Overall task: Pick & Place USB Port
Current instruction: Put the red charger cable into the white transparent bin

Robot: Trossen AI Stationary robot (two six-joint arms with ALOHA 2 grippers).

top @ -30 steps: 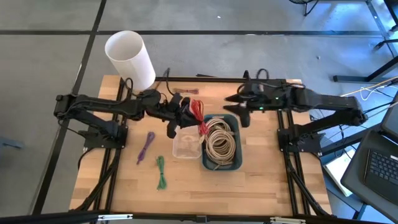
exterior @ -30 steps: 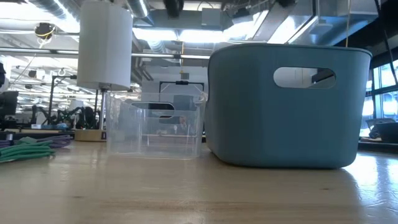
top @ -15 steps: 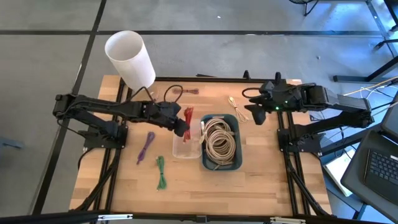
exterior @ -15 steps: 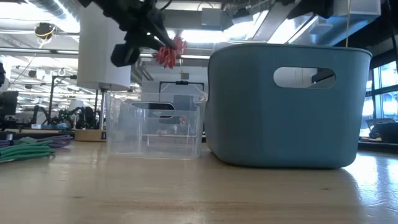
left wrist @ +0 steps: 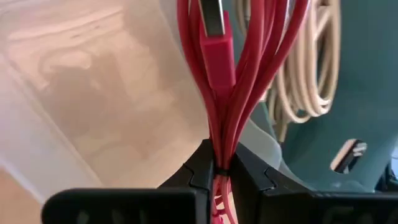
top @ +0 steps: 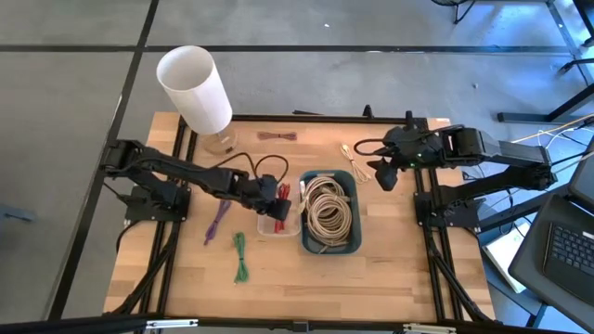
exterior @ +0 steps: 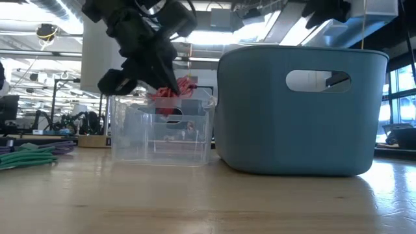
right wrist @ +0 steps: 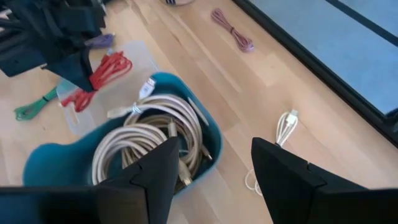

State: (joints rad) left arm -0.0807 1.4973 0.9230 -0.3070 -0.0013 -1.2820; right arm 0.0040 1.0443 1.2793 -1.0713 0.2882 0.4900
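Observation:
A bundled red USB cable (top: 282, 193) is in my left gripper (top: 275, 197), which is shut on it above a clear plastic box (top: 276, 221). In the low view the red bundle (exterior: 174, 88) sits at the level of the clear box's rim (exterior: 162, 99). Right of the box stands a blue bin (top: 351, 243) holding coiled beige cables (top: 327, 209). My right gripper (top: 382, 173) is open and hangs over the table beyond the bin's far right corner, holding nothing; its wrist view looks down on the bin (right wrist: 46, 158) and the red cable (right wrist: 109, 70). My left gripper pinches the red cable bundle between its two fingers (left wrist: 199, 174), across several strands gathered together (left wrist: 219, 152). It comes slanting down from the table's left. The bundle is lifted clear, with its loops and a red plug (left wrist: 214, 50) reaching out past the fingertips over the clear box.
A tall white cylinder (top: 195, 88) stands at the far left corner. Loose cables lie on the wood: purple (top: 219, 218) and green (top: 240, 255) left of the box, dark red (top: 276, 136) at the far edge, pale ones (top: 357, 160) near my right gripper.
My left gripper has carried the red cable toward the near edge and down, from beyond the clear box to just over its rim. My right gripper has drawn back toward the table's right edge, away from the cable.

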